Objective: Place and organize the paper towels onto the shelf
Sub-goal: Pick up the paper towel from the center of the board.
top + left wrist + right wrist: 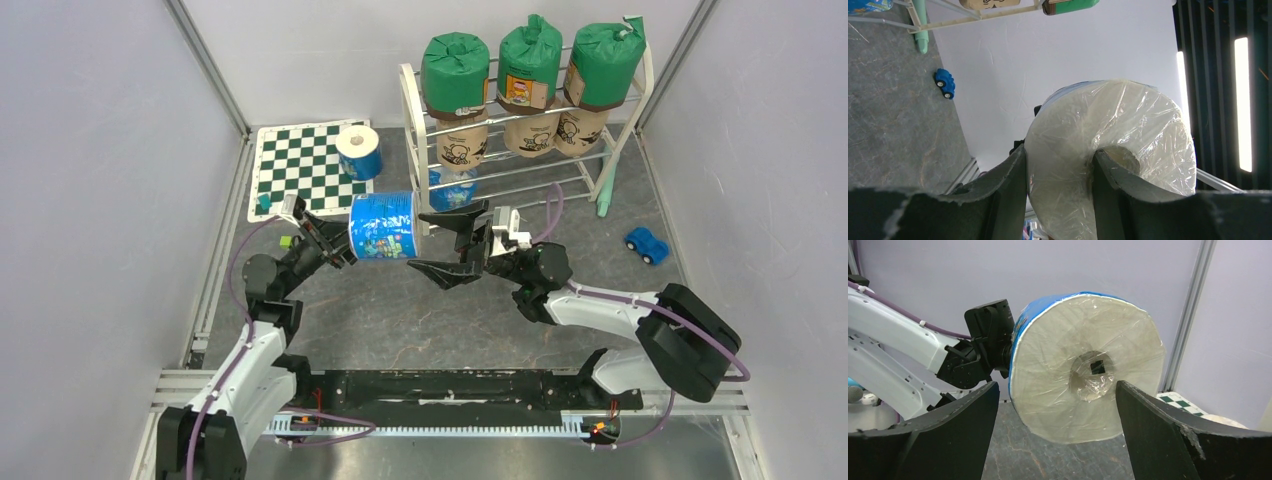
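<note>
My left gripper [345, 240] is shut on a blue-wrapped roll [382, 225], held on its side above the floor; one finger sits in its core and one outside [1060, 170]. My right gripper [443, 245] is open and empty, its jaws spread just right of that roll's flat end [1088, 370]. The shelf [412, 110] stands at the back right with three green rolls [455, 68] on top, three tan rolls [528, 130] on the tier below, and one blue-wrapped roll [450, 185] lower down. A third blue-wrapped roll [358, 150] stands on the chessboard mat.
The green-and-white chessboard mat [295, 170] lies at the back left. A small blue toy car [647, 244] sits on the floor at the right, also in the left wrist view [944, 83]. A green post [608, 180] leans by the shelf's right end. Walls close in on both sides.
</note>
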